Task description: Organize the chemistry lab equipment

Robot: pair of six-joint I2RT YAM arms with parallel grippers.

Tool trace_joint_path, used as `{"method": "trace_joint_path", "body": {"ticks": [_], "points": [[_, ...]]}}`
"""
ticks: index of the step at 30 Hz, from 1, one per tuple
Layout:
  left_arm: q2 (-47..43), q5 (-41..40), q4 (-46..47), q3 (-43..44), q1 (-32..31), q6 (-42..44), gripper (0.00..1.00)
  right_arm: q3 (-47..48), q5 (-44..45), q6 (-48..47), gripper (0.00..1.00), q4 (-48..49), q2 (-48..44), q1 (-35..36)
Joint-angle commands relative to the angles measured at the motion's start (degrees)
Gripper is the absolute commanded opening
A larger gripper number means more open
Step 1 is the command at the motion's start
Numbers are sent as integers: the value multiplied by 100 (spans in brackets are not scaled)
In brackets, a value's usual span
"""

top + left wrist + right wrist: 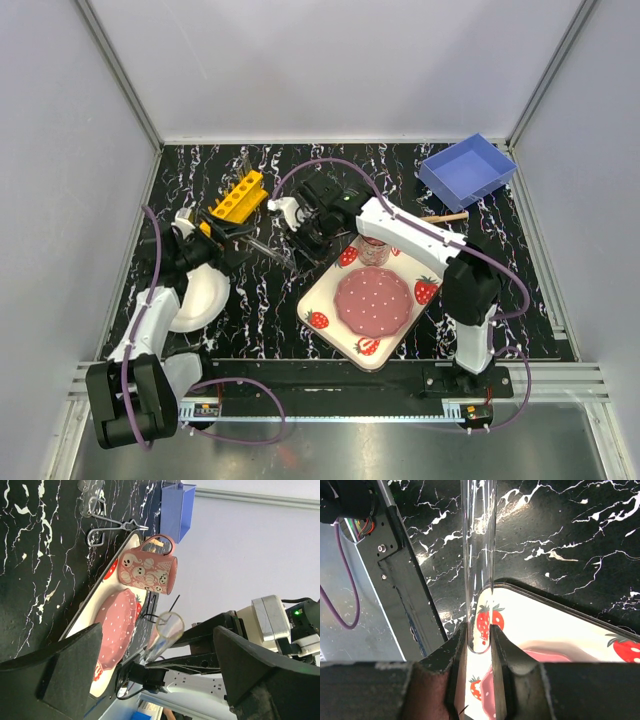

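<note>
Right wrist shows the right claw (479, 632) pinching a clear tube (479, 540); overhead, both arms stretch toward the far edge of the desk (260, 310), left claw (235, 238) released

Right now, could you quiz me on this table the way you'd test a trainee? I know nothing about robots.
1. True or false: the right gripper is shut on a thin clear tube.
2. Where does the pink ghost-print mug stand? A) on the strawberry-print tray; B) inside the blue plastic bin; C) on the round white plate.
3. Fill in: the left gripper has its jaws ___, with nothing held.

Key: 1 true; 2 A; 3 open.
</note>
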Motion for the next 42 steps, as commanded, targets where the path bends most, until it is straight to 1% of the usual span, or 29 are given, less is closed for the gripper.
{"method": "trace_joint_path", "body": {"ticks": [1, 2, 8, 11, 16, 21, 22, 29, 32, 33, 36, 40, 42], "points": [[137, 495, -185, 337, 35, 440, 92, -82, -239, -326, 18, 183, -472, 106], [189, 557, -150, 319, 35, 448, 87, -117, -256, -361, 18, 192, -498, 115], [322, 953, -114, 311, 35, 668, 76, -258, -187, -695, 18, 96, -613, 281], [322, 1181, -105, 302, 35, 747, 67, -258, -125, -845, 18, 25, -587, 352], [234, 1427, -404, 310, 35, 1062, 55, -162, -81, -950, 18, -80, -481, 387], [111, 1437, -1219, 372, 35, 1660, 51, -161, 86, -1082, 18, -142, -489, 387], [85, 1393, -1300, 372, 35, 1801, 51, -179, 95, -1091, 18, -133, -498, 387], [-179, 1243, -1520, 469, 35, 1978, 50, -258, 95, -1161, 18, -168, -499, 387], [-197, 1173, -1696, 565, 35, 2145, 47, -223, 60, -1188, 18, -230, -481, 387], [-197, 1155, -1766, 583, 35, 2180, 45, -214, 51, -1214, 18, -256, -464, 387], [-206, 1155, -1828, 583, 35, 2250, 41, -214, 51, -1249, 18, -265, -463, 387], [-267, 1164, -1898, 565, 35, 2329, 35, -249, 95, -1284, 18, -282, -490, 387], [-276, 1147, -1951, 574, 35, 2373, 34, -267, 104, -1293, 18, -283, -498, 387]]}}
